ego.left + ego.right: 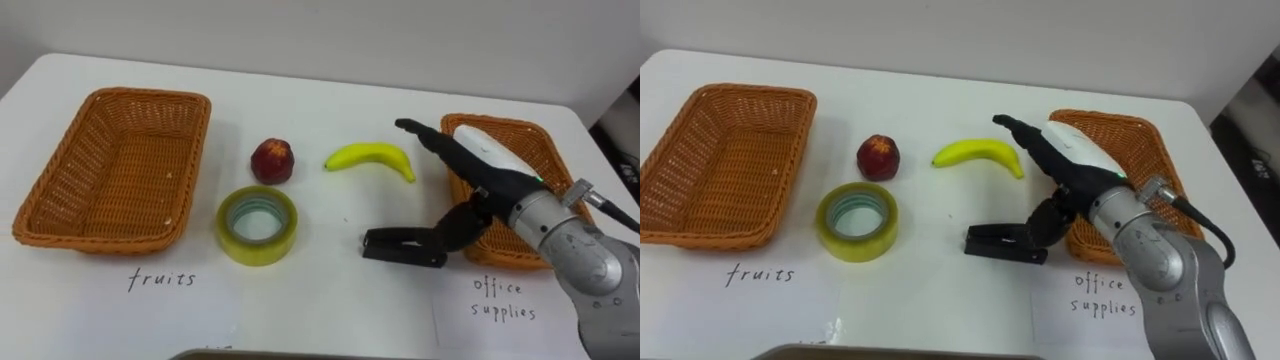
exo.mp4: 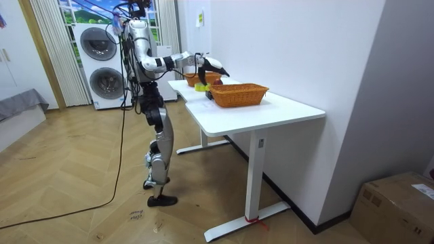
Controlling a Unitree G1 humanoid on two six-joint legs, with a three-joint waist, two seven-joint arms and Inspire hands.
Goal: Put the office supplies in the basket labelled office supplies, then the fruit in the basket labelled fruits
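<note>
Black office item (image 1: 400,246) lies on the white table (image 1: 330,295), just at 9 o'clock of the office-supplies basket (image 1: 500,122). My right hand (image 1: 488,175) hovers above it, fingers straight, gripping nothing, thumb dipping toward its right end. I'd close squarely across its middle, then carry it toward 3 o'clock. Banana (image 1: 370,156) sits at 12, apple (image 1: 272,160) and tape roll (image 1: 257,224) toward 9, near the fruit basket (image 1: 100,238). Washing machines (image 2: 102,61) stand behind me.
</note>
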